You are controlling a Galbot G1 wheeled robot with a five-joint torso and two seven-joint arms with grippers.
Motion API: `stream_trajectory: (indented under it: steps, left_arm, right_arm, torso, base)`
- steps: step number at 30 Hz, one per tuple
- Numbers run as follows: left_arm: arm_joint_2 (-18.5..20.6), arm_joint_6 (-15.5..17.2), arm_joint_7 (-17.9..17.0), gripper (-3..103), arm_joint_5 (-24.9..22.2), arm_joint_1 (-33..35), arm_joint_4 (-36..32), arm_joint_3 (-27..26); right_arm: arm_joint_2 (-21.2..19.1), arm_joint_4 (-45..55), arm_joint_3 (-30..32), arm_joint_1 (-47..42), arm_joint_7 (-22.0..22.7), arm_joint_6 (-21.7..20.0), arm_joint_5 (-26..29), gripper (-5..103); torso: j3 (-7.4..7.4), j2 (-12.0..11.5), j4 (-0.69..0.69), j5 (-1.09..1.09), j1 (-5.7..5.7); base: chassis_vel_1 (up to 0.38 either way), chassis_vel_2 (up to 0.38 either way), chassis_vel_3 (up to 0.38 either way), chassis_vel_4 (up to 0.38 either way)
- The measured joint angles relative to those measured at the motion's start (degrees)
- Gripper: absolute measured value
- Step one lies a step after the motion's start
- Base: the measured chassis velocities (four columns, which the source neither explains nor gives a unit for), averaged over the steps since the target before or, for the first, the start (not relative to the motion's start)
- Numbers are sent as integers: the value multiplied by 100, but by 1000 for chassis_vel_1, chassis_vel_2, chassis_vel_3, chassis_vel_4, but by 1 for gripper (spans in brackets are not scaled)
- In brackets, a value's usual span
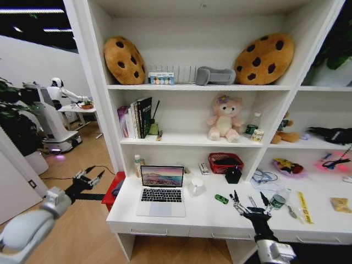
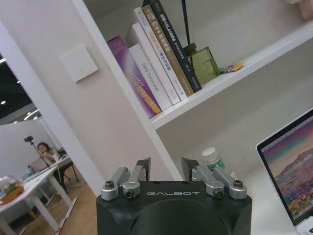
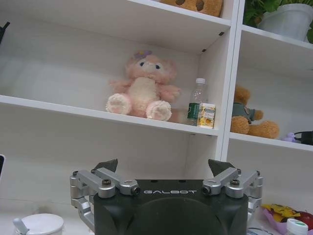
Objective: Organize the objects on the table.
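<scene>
On the white table (image 1: pixel 203 213) a silver laptop (image 1: pixel 161 190) stands open with its screen lit; the screen's edge (image 2: pixel 293 169) also shows in the left wrist view. A tiny green toy car (image 1: pixel 221 199) lies to the laptop's right. Just right of the car, my right gripper (image 1: pixel 250 201) hovers open and empty over the desktop near the front edge, and its spread fingers (image 3: pixel 108 166) frame the shelf behind. A small round container (image 1: pixel 279 200) sits beside it. My left gripper (image 1: pixel 88 177) hangs open and empty off the table's left end, its fingers (image 2: pixel 141 170) facing the shelving.
A white mug (image 1: pixel 196 187), a red basket (image 1: pixel 225 161), a black object (image 1: pixel 233 175) and a bottle (image 1: pixel 138 164) stand at the back of the desktop. Shelves above hold books (image 1: pixel 136 117), a pink plush (image 1: pixel 224 117) and cookie cushions. A yellow strip (image 1: pixel 304 207) lies far right.
</scene>
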Motion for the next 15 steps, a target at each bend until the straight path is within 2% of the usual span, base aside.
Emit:
stream_trajectory:
  steps: [2,3,5,6,8,9,11,14,15]
  left_arm:
    - [257,-124,217,28,12,-614,295,531]
    - [257,-124,217,28,12,-614,295,531]
    - [393,-207,410,17,13,-953,360,984]
    - [393,-207,410,17,13,-953,360,984]
    - [469,-419,703,5,30,-1218,366,1399]
    - [469,-419,703,5,30,-1218,366,1399]
    - [533,-574,1043,1,57,-1541,392,1769]
    - [573,-629,1161,0,86,-1787,450,1993]
    - [616,-705,1304,0,133,-2201,593,2370]
  right_arm:
    - [-18,-23,129,-11,0,34,25,100]
    - [-18,-23,129,-11,0,34,25,100]
    - [-49,-42,170,-14,-11,43,48,100]
    - [-49,-42,170,-14,-11,43,48,100]
    - [-94,-77,175,5,-29,87,61,100]
    - [-94,-77,175,5,-29,87,61,100]
    - [-136,-154,155,38,-96,125,58,100]
    - [-150,-198,138,63,-123,140,36,100]
    - [-154,-233,106,83,-144,146,14,100]
  torso:
    - [0,0,-1,0,0]
    - [0,0,-1,0,0]
    - [0,0,-1,-1,0]
    - [0,0,-1,-1,0]
    - [0,0,1,0,-1]
    - [0,0,1,0,-1]
    - [-1,1,1,0,-2]
    - [-1,1,1,1,-2]
    - [-1,1,2,0,-2]
  base:
    - [0,0,0,0]
    - [0,0,0,0]
    - [0,0,0,0]
    - [0,0,0,0]
    - [0,0,0,0]
    - [0,0,0,0]
    - [0,0,0,0]
    - [0,0,0,0]
    - [0,0,0,0]
